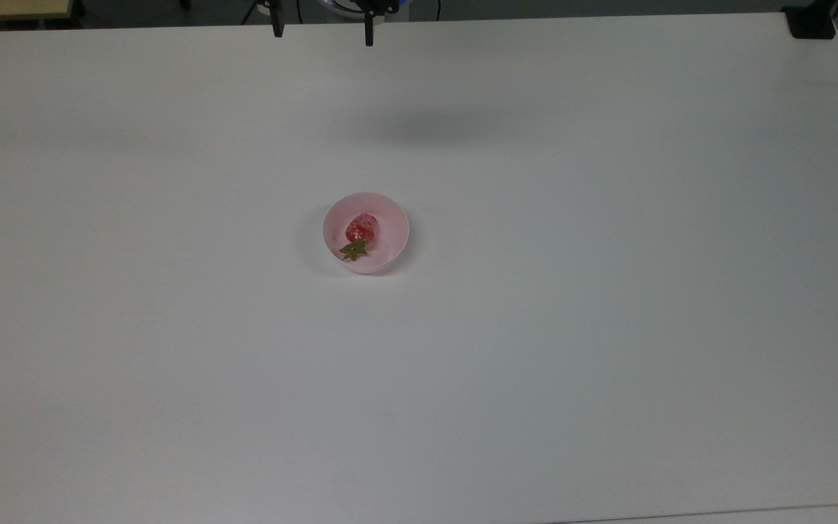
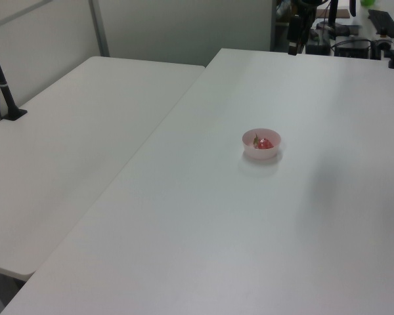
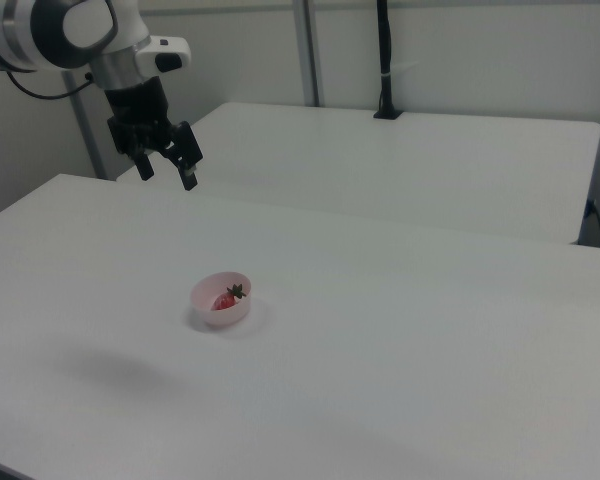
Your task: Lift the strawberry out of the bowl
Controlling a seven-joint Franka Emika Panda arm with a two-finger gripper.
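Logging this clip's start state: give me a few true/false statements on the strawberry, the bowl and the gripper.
1. The strawberry lies inside the bowl. True.
2. The gripper is shut on the strawberry. False: it hangs open, well above the table and away from the bowl.
3. The bowl is tipped on its side. False: it stands upright.
4. In the top view, the strawberry's green cap points toward the picture's lower edge. True.
5. Two strawberries are in the bowl. False: just one.

A small pale pink bowl stands upright on the white desk. Inside it lies a glossy red strawberry on its side, its green cap apparently resting against the wall.
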